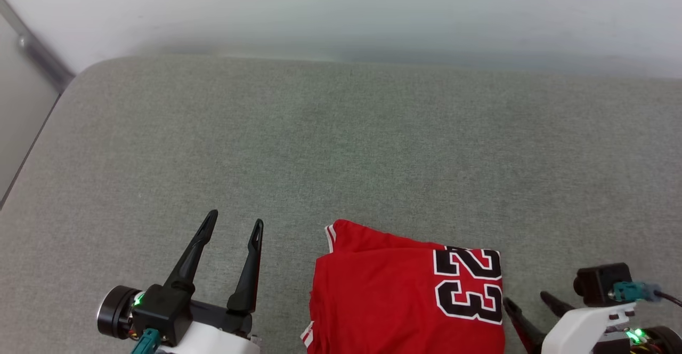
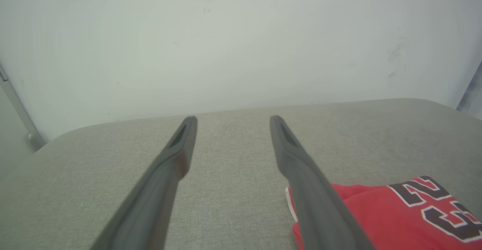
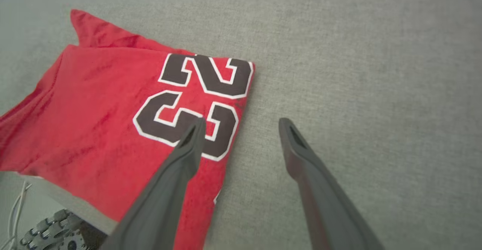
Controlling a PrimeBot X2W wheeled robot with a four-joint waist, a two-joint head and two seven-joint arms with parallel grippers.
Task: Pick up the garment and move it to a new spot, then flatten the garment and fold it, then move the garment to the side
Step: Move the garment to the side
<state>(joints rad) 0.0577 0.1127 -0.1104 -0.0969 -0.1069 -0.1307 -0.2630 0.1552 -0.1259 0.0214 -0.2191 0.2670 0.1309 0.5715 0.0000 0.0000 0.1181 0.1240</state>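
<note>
Red jersey cloth, the garment [image 1: 405, 295], is seen folded on the grey padded surface [image 1: 341, 130] between the two grippers, and a black, white-edged "23" is read on it. The left gripper [image 1: 235, 218] is spread wide, empty, beside the cloth. The right gripper [image 1: 525, 298] is likewise parted, with one finger over the numeral and nothing grasped.

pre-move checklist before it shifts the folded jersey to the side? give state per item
1. Left gripper open and empty: ok.
2. Right gripper open and empty: ok.
3. Garment folded flat: ok, though one red corner pokes out at its far edge.
4. Right gripper straddling the garment's right edge, one finger over the number, the other over the grey surface: ok.
5. Garment's near edge fully on the surface: cannot tell.
</note>
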